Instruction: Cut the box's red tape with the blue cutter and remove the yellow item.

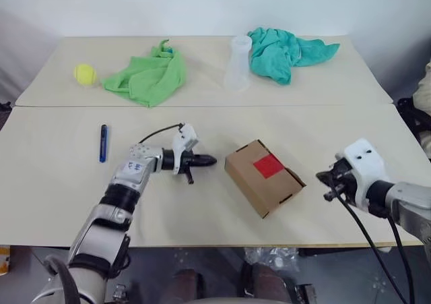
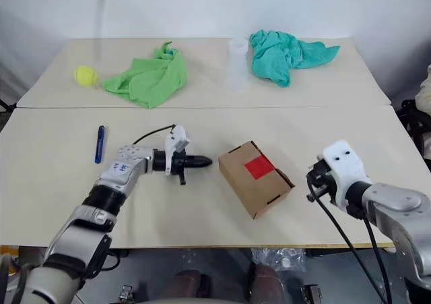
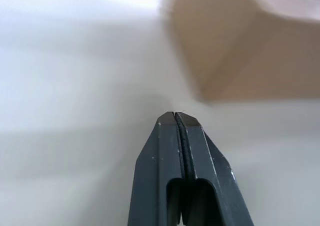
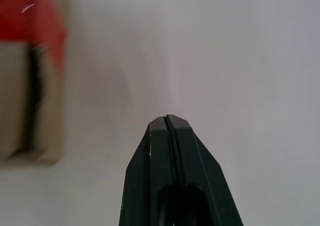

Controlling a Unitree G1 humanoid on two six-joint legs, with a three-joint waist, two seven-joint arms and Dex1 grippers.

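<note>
The brown cardboard box (image 1: pixel 262 176) sits closed in the middle of the near table, with the square red tape (image 1: pixel 268 165) across its top seam. To its left my left gripper (image 1: pixel 210 160) points at the box's side, a short gap away, fingers shut and holding nothing; the box (image 3: pixel 240 45) looms ahead in the left wrist view. My right gripper (image 1: pixel 324 178) hovers to the box's right, also shut and holding nothing. The blue cutter (image 1: pixel 103 143) lies on the table far to the left, beyond the left arm. The yellow item is out of view.
On the far table lie a yellow-green tennis ball (image 1: pixel 85 73), a crumpled green cloth (image 1: pixel 149 76), a clear plastic cup (image 1: pixel 238 63) and a teal cloth (image 1: pixel 286 52). A seam separates the two tables. The near table's front edge (image 1: pixel 222 245) runs beneath the left arm.
</note>
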